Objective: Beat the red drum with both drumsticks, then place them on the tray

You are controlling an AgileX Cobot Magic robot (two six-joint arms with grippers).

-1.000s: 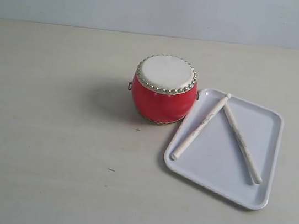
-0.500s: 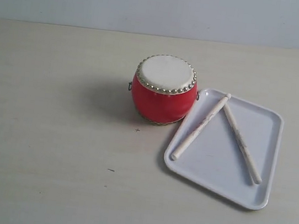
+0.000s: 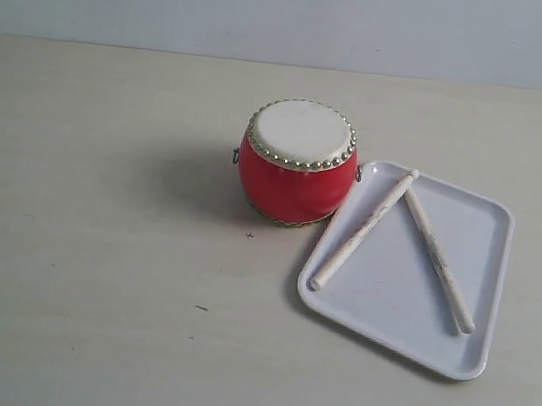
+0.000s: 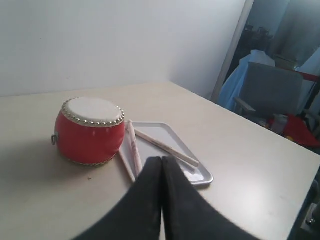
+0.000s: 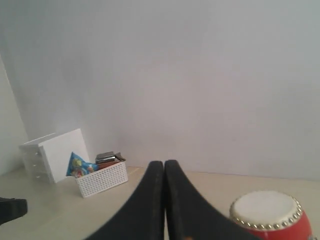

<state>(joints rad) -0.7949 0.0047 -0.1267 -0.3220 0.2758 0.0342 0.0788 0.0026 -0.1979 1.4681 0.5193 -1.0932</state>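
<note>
Two drumsticks [image 3: 362,232] lay on the tray [image 3: 389,280], spread in a narrow V with their ends meeting, or very nearly, at the far edge, near the red drum [image 3: 294,171]; one stick's other end rested at the tray's rim. The drum stood upright just beside the tray, though whether the two touched could not be told. Neither arm appeared in the exterior view. The left gripper [image 4: 162,161] had its fingers pressed together on nothing, well back from drum and tray, and the right gripper [image 5: 164,165] was likewise closed and empty, with only the drum's top in sight below it. Judged from this layout alone, the sticks sat where the task wants them to end, but it would look the same before any beating, so whether the drum had been struck could not be read; if it had not, both sticks wanted picking up first, one per arm. The table [image 3: 94,239] was pale, matt and level, with a few small dark specks, backed by a plain light wall [image 3: 278,12]. Off to the sides stood a white drawer box [image 5: 52,152], a white basket [image 5: 102,181] of packets, and a grey chair [image 4: 270,92] draped with blue cloth
</note>
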